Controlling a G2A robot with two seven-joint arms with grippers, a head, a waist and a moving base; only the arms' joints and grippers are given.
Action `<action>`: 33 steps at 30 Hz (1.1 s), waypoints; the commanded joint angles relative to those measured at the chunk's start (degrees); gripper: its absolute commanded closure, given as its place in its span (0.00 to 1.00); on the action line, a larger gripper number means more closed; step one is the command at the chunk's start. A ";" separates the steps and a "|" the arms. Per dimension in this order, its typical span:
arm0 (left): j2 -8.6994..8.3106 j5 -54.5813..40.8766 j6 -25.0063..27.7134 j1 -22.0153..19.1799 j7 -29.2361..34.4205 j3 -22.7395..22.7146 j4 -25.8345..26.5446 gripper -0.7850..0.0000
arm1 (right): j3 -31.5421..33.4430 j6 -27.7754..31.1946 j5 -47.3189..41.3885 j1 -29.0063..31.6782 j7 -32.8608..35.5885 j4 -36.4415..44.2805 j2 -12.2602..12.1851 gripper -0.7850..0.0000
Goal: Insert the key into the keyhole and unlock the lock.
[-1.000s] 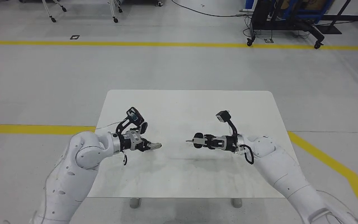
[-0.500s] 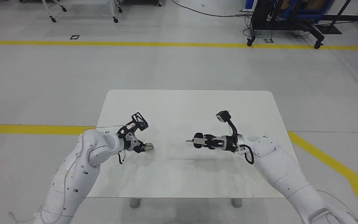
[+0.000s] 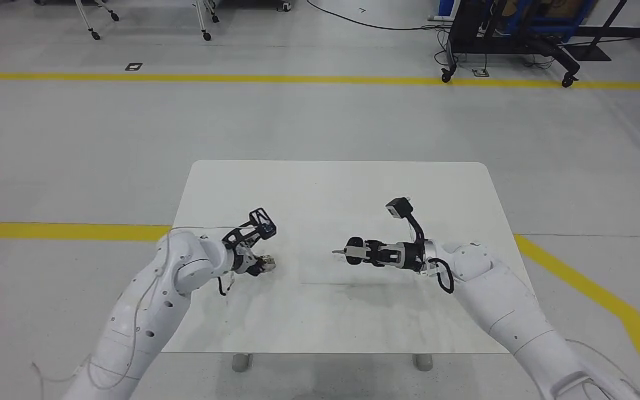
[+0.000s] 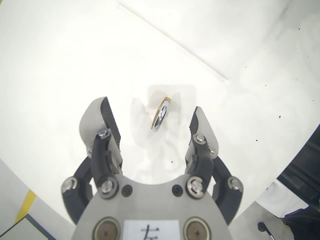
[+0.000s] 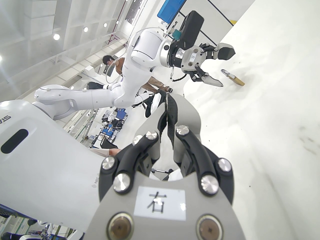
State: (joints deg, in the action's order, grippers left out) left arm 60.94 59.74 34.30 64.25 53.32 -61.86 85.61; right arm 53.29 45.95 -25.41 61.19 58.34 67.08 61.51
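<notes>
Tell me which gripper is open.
The left gripper: its jaws stand spread near the brass padlock on the white table; the right gripper is shut on a thin silver key.

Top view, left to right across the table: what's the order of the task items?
lock → key → right gripper, its jaws shut on the key.
</notes>
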 commanded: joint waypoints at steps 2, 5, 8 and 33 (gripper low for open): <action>0.13 -0.39 -0.64 -0.46 1.26 0.88 -0.59 0.58 | 0.00 0.00 0.00 0.00 0.00 0.00 0.00 1.00; 0.23 -1.35 -0.89 -1.00 1.09 1.24 -1.16 0.87 | 0.00 0.00 0.00 0.00 0.00 0.00 0.00 1.00; 0.30 -1.32 -1.36 -1.48 2.37 1.92 -1.65 1.00 | 0.00 0.00 0.00 0.00 0.00 0.00 0.00 1.00; -0.32 -22.49 1.81 0.77 -8.86 -3.86 -3.05 1.00 | 0.00 0.00 0.00 0.00 0.00 0.00 0.00 1.00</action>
State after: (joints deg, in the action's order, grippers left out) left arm 60.65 40.71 35.11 64.80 45.70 -65.03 83.16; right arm 53.29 45.95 -25.41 61.19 58.34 67.08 61.51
